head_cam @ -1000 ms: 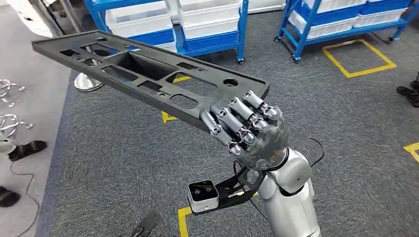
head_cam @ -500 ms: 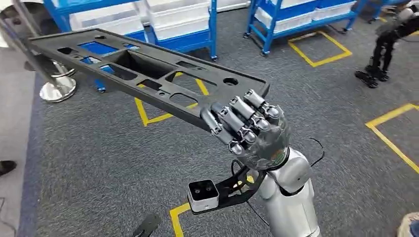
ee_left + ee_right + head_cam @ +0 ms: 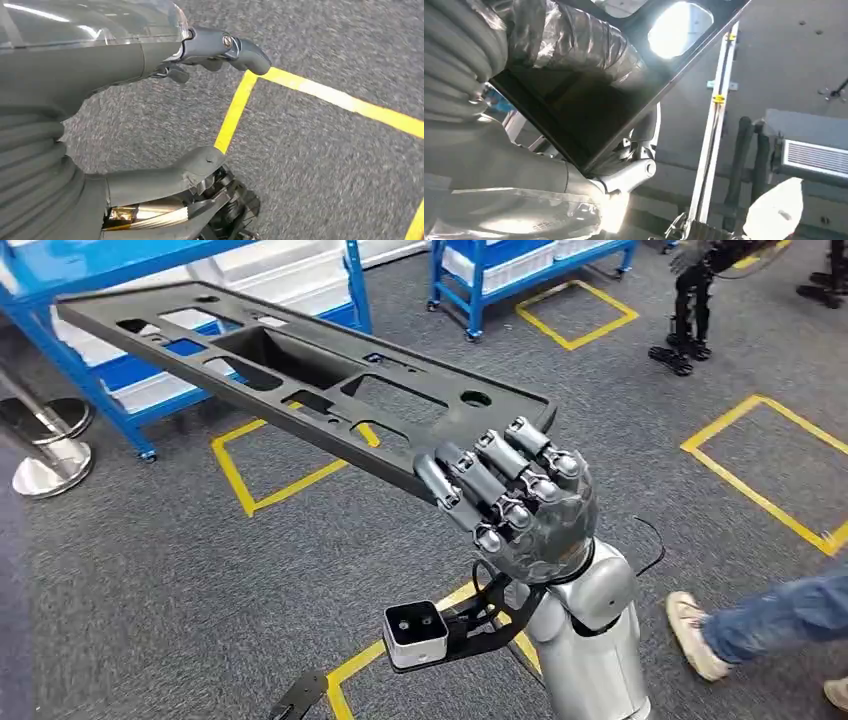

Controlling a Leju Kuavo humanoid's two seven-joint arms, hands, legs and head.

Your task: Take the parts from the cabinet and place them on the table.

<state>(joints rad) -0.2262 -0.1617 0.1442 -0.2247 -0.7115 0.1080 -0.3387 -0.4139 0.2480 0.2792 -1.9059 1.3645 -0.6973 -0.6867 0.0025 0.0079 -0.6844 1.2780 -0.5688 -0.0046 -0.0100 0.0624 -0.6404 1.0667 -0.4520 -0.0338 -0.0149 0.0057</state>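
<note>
A: Racks and floor tape have slid left across the head view since a second ago, so the camera turned; the part did not shift in the grip.

B: And the grasp?

A: Head view: the right hand [image 3: 515, 502] clasps the near end of the long black part [image 3: 300, 375], which juts out and away to the left, level, over the carpet [image 3: 180, 570]. A blue rack [image 3: 120, 360] stands beyond its far end; a person's shoe [image 3: 697, 635] is near on the right.

B: Left wrist view?

A: The left hand [image 3: 200, 55] hangs over carpet and yellow tape [image 3: 235, 107], fingers loose, holding nothing.

B: Right wrist view?

A: Underside of the part [image 3: 624, 95], with the right hand [image 3: 564, 45] wrapped on it.

B: Progress?

A: I'd say it is out of the cabinet and being carried; no desk is visible, so placing remains. The far tip sweeps wide, so the rack's posts and the person need room.
</note>
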